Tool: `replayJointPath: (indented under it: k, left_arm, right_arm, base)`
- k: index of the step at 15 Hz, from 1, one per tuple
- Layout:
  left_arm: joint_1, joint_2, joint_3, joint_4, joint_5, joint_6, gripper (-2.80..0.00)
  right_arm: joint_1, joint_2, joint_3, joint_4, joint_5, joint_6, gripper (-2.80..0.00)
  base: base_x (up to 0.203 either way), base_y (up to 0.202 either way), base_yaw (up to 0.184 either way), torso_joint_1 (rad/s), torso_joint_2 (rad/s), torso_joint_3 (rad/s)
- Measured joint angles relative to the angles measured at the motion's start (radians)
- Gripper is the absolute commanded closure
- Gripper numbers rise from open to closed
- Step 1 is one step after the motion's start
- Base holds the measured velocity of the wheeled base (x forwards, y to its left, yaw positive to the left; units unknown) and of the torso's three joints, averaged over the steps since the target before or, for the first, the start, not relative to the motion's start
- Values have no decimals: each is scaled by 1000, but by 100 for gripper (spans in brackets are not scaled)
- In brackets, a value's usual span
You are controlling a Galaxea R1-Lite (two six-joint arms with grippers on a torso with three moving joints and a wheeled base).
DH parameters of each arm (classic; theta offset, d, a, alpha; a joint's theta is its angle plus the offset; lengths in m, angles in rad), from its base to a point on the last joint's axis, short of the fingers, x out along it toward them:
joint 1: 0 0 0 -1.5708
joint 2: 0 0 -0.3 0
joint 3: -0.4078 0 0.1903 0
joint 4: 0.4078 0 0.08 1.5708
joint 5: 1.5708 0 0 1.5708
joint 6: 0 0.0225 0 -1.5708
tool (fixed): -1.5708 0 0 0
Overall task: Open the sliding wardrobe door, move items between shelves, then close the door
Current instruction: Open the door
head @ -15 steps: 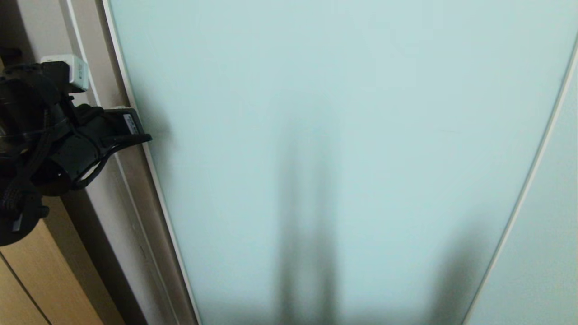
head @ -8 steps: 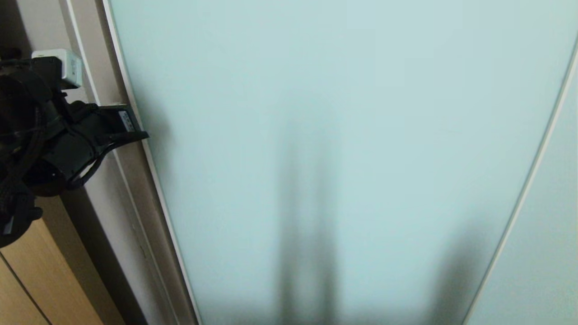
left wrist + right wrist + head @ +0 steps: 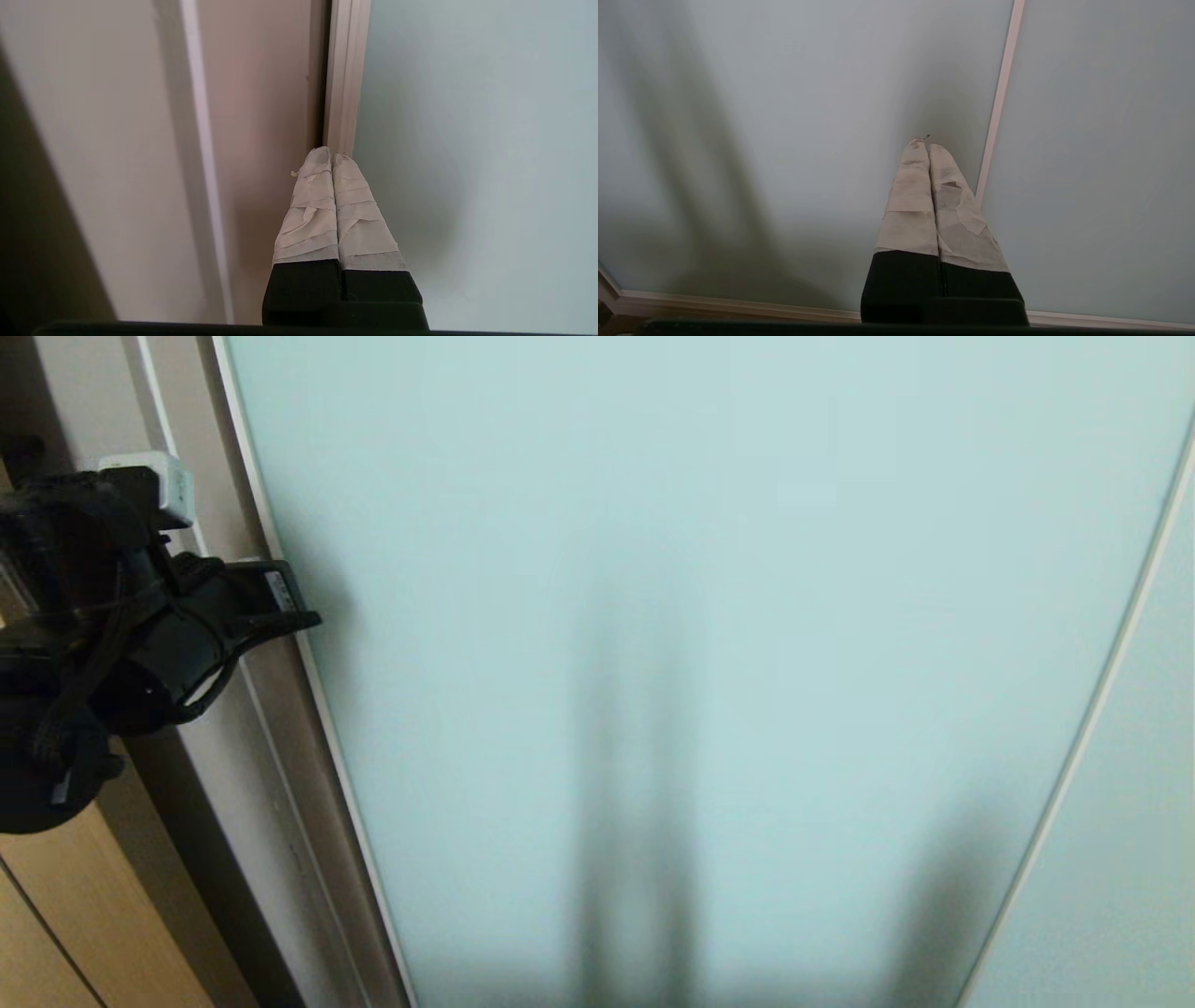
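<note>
Sliding wardrobe door (image 3: 709, 616) shut; interior hidden.

We see our right gripper (image 3: 928, 145) with its two taped fingers (image 3: 910, 196) pressed tight together. They point at the sliding wardrobe door (image 3: 794, 102), a big pale blue-green glass panel. A thin silver strip (image 3: 999, 98) runs along the glass just beside the fingers. Dark shadows (image 3: 686, 140) lie across the glass.

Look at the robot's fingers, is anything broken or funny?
Yes, a little. The tape wrapped around the right gripper is torn and peeling on one finger. The sliding wardrobe door looks fine and shut.
</note>
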Motion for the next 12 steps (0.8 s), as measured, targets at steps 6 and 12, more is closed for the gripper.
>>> replayJointPath:
  k: [6,12]
  left_arm:
    - [4,102,-34,-119,38,1,0]
    - [-2,155,-36,-117,25,6,0]
  right_arm:
    - [0,0,0,0,0,0,0]
    - [0,0,0,0,0,0,0]
  base:
    - [0,0,0,0,0,0]
    - [0,0,0,0,0,0]
